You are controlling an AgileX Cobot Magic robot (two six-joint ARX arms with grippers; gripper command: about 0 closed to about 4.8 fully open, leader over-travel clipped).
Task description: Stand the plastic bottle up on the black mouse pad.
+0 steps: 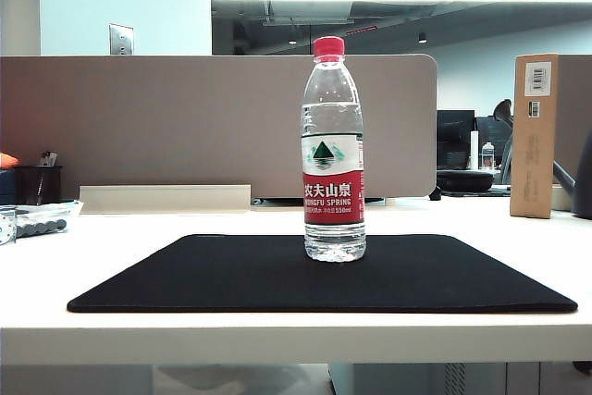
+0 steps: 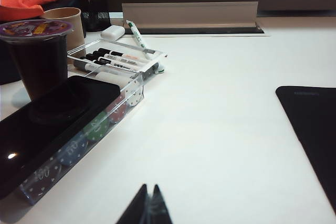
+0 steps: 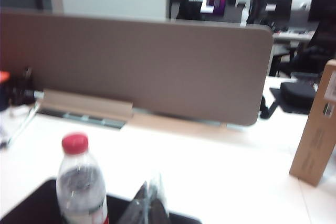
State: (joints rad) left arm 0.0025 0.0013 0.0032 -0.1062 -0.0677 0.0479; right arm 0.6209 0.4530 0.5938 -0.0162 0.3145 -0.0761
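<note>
Though the plastic bottle already stands upright near the middle of the black mouse pad, its handling is worth judging. It looks nearly full of water, so it is probably fairly heavy for its size and steady on its base, yet tall and narrow enough to tip if knocked near the red cap. The thin ribbed wall would likely give a little under a squeeze and feel smooth; the labelled middle seems the surest place to hold.

The right gripper hangs high up, well away from the bottle, fingers pressed together and empty. The left gripper is likewise closed on nothing, low over bare table well left of the pad.

On the far left, a clear plastic box holds markers and round coloured chips, a sealed dark cup stands by it, and a black mesh pen holder sits further back.
</note>
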